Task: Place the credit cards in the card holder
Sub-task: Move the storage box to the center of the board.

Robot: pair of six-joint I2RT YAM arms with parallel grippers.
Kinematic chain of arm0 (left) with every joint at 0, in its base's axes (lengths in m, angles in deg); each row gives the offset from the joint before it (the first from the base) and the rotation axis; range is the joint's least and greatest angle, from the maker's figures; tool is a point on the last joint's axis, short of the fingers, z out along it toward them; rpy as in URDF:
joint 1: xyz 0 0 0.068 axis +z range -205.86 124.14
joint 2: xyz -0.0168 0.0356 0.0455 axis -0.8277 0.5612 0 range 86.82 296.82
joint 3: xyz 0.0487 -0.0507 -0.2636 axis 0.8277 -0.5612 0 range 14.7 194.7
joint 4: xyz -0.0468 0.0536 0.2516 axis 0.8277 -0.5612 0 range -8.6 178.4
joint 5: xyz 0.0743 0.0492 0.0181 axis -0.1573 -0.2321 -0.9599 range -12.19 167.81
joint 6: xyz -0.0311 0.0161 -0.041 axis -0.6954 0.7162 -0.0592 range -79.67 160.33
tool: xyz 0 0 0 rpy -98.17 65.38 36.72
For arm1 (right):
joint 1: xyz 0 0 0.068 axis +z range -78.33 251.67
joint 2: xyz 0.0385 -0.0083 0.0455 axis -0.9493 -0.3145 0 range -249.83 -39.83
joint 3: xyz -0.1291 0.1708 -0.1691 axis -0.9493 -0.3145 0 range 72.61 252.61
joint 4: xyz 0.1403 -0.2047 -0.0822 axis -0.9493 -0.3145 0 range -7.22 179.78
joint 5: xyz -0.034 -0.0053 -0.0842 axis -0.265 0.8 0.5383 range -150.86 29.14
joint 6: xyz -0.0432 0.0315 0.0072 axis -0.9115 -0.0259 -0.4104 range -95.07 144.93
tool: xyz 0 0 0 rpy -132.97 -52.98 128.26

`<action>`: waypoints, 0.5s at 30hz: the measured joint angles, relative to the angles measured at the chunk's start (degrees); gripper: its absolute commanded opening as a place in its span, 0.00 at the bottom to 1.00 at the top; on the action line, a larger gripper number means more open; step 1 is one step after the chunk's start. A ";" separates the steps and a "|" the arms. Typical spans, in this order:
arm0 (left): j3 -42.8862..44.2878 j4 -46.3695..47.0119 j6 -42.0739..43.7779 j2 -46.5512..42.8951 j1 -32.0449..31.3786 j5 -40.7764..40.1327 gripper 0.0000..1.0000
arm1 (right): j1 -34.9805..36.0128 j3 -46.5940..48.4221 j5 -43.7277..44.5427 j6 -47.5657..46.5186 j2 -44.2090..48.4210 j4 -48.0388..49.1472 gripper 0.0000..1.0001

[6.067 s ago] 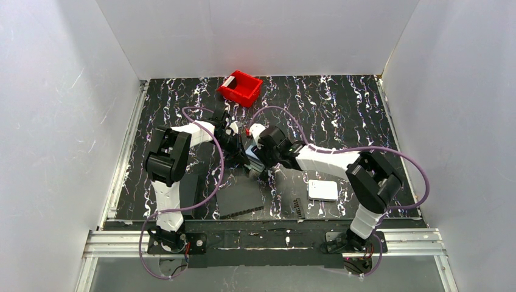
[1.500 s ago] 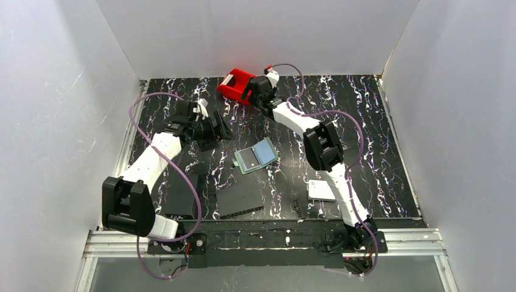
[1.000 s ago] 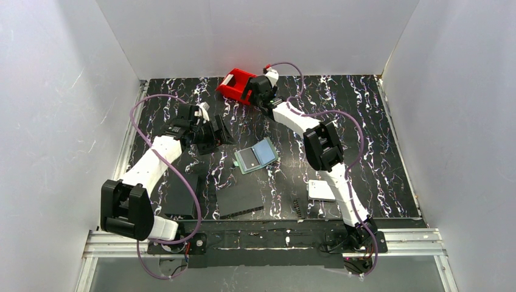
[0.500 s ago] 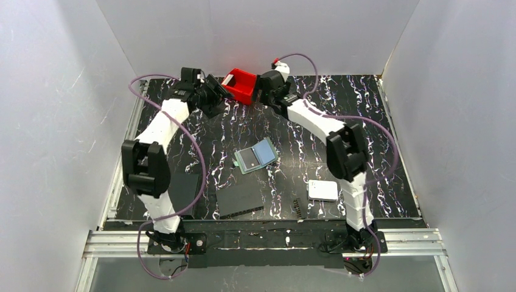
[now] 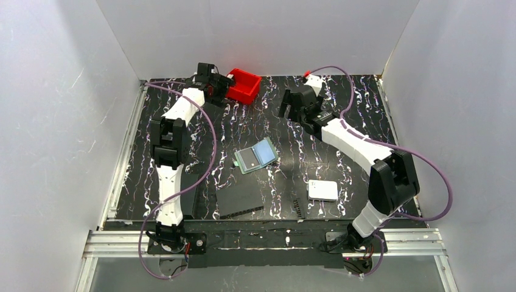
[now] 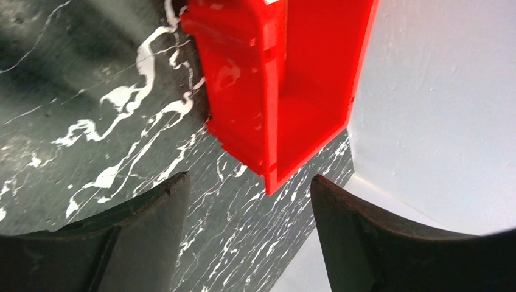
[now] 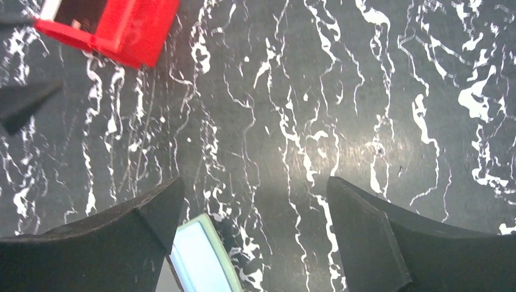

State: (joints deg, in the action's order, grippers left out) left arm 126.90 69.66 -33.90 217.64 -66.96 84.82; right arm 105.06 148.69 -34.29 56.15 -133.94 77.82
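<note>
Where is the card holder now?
In the top view, the card holder lies open mid-table, just beyond the flat black rectangle, left of the white box.

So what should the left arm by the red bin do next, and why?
Probably ease the left gripper over the red bin and dip in, where a white edge, maybe a card, shows: its jaws stand open and empty beside the bin, and the card holder lies open mid-table.

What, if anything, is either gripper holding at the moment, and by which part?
Nothing is held: the left gripper is open near the bin, and the right gripper is open above the table.
</note>
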 measured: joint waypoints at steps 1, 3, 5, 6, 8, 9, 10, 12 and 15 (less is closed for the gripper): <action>0.74 0.37 -0.24 0.46 -0.09 -0.52 0.71 | -0.02 -0.79 -0.09 0.00 0.26 -0.11 0.96; 1.79 0.92 -0.50 0.94 -0.35 -1.46 0.70 | -0.33 -2.29 -0.59 0.00 0.44 -0.28 0.96; 2.08 1.92 -1.07 1.09 -0.70 -2.21 0.63 | -0.70 -3.80 -1.44 0.02 0.68 -0.24 0.96; 2.05 2.54 -1.46 1.09 -0.81 -2.43 0.60 | -1.01 -4.39 -1.79 0.02 0.83 -0.31 0.96; 1.81 4.46 -2.27 1.22 -1.01 -2.84 0.56 | -1.95 -5.31 -2.40 0.02 1.20 -0.33 0.96; 1.79 5.46 -2.73 1.49 -1.03 -2.99 0.56 | -2.47 -5.57 -2.64 0.02 1.46 -0.33 0.96; 1.92 6.47 -2.97 1.88 -1.11 -3.02 0.55 | -2.89 -5.73 -2.75 0.02 1.73 -0.31 0.96; 2.45 7.17 -3.67 2.97 -1.20 -3.15 0.54 | -3.93 -5.81 -2.95 0.02 2.36 -0.20 0.96; 3.56 6.91 -4.24 4.85 -1.20 -3.61 0.54 | -5.22 -6.38 -3.21 0.02 3.48 0.46 0.96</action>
State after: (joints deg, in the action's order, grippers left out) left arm 130.46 76.57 -38.15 222.49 -68.16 81.21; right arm 99.83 142.30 -37.50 56.17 -130.46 78.28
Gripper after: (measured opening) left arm 0.544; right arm 0.953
